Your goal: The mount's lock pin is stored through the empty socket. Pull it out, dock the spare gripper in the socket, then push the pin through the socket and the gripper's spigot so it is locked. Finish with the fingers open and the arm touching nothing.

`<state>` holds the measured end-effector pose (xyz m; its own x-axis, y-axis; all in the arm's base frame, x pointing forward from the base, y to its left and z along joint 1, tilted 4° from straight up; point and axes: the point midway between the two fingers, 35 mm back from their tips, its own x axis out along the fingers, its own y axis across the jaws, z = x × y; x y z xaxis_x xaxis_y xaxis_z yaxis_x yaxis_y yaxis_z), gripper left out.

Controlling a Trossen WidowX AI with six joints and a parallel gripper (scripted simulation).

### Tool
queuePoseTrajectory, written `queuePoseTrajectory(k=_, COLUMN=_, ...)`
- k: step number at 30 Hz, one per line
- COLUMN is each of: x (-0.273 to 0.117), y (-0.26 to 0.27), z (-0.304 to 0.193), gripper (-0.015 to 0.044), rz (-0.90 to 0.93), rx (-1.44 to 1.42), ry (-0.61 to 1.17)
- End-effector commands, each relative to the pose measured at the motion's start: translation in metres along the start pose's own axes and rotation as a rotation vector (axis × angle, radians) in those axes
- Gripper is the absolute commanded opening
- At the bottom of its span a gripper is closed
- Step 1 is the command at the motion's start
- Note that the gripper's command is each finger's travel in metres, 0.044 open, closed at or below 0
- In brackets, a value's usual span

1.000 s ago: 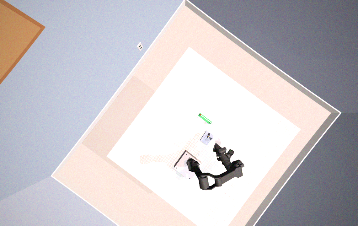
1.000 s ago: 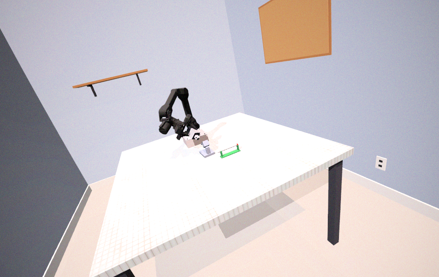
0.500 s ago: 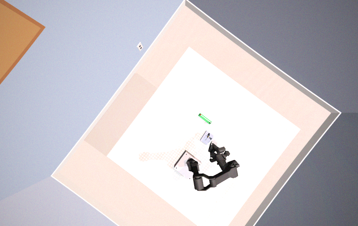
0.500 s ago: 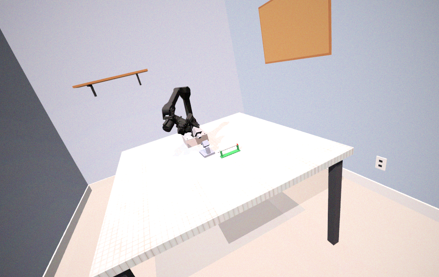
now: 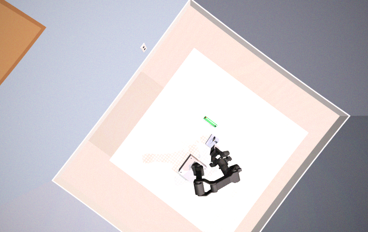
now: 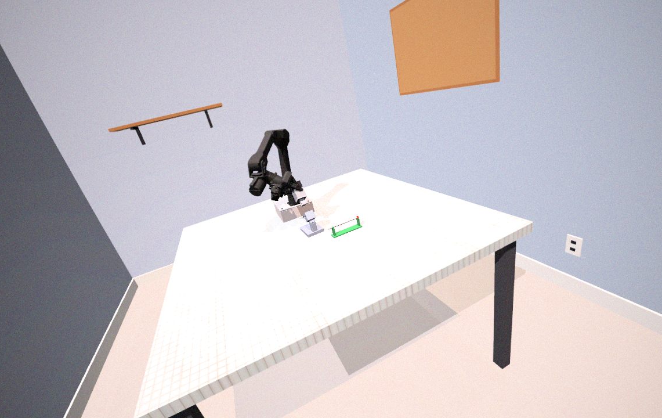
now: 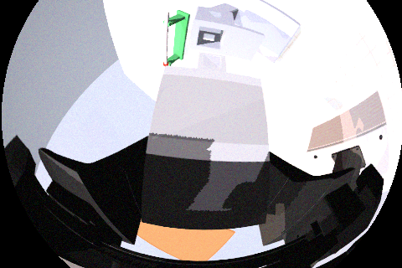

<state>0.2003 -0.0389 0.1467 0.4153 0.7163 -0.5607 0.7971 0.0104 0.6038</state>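
At six o'clock from the tilted grey socket mount, the black gripper clamps the pale boxy spare gripper, its spigot seemingly needing alignment before docking.

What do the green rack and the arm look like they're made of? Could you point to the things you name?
The green rack [image 5: 211, 122] [image 6: 347, 231] [image 7: 180, 38] looks like plastic with a plain, smooth finish: one even, bright green, no grain; painted metal is possible. The arm [image 5: 222, 181] [image 6: 261, 150] seems to be black plastic or coated metal, fairly matte, with only soft, dull highlights on its dark links.

The green rack looks like smooth plastic.
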Motion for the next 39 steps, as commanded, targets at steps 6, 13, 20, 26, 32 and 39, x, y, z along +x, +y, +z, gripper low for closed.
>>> queuePoseTrajectory(k=6, x=0.008, y=0.003, z=0.002, gripper=0.0, rz=0.015, rx=0.028, ry=0.0)
queuePoseTrajectory(k=13, x=0.014, y=0.003, z=0.008, gripper=0.0, rz=0.016, rx=0.032, ry=-0.002)
queuePoseTrajectory(k=20, x=0.02, y=0.003, z=0.014, gripper=0.0, rz=0.017, rx=0.033, ry=-0.002)
queuePoseTrajectory(k=26, x=0.025, y=0.003, z=0.019, gripper=0.0, rz=0.017, rx=0.032, ry=-0.002)
queuePoseTrajectory(k=32, x=0.031, y=0.003, z=0.024, gripper=0.0, rz=0.017, rx=0.032, ry=-0.002)
queuePoseTrajectory(k=39, x=0.037, y=0.003, z=0.03, gripper=0.0, rz=0.018, rx=0.031, ry=-0.002)
